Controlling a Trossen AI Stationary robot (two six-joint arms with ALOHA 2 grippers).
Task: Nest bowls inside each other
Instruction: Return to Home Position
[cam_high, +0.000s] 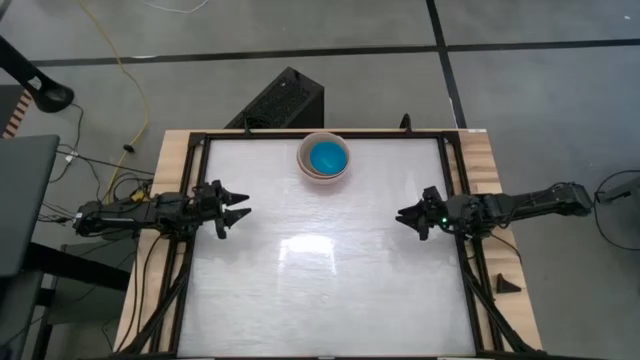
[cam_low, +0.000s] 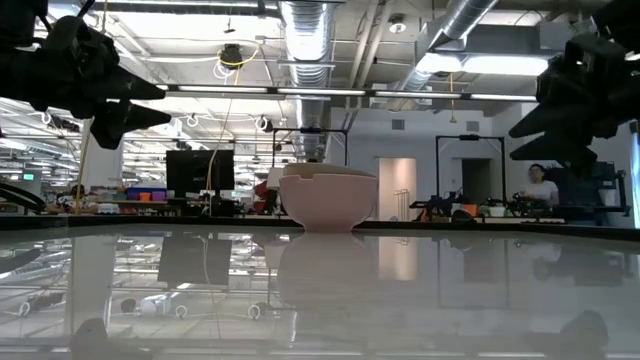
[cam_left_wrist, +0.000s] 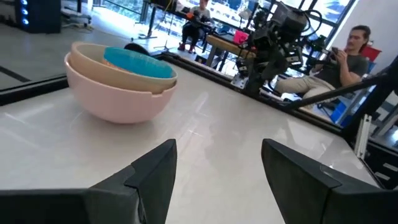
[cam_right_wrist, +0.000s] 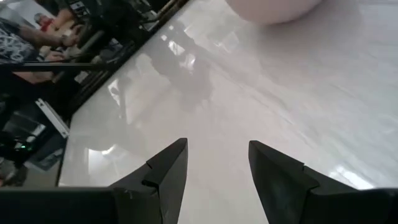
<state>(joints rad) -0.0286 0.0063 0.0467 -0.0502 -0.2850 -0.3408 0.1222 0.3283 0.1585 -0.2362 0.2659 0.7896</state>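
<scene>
The bowls stand nested in one stack (cam_high: 324, 157) near the middle of the table's far edge. A pink outer bowl (cam_left_wrist: 118, 96) rests with its base on the table, a beige bowl (cam_left_wrist: 134, 78) sits tilted inside it, and a blue bowl (cam_left_wrist: 138, 62) lies innermost. The stack also shows in the low view (cam_low: 327, 197) and, in part, in the right wrist view (cam_right_wrist: 277, 9). My left gripper (cam_high: 236, 210) hovers open at the table's left side. My right gripper (cam_high: 404, 215) hovers open at the right side. Neither is near the stack.
A dark frame (cam_high: 452, 170) runs round the white table top. A black box (cam_high: 280, 100) stands on the floor beyond the far edge. A small dark wedge (cam_high: 507, 284) lies on the wooden strip at right. People sit in the room beyond (cam_left_wrist: 354, 59).
</scene>
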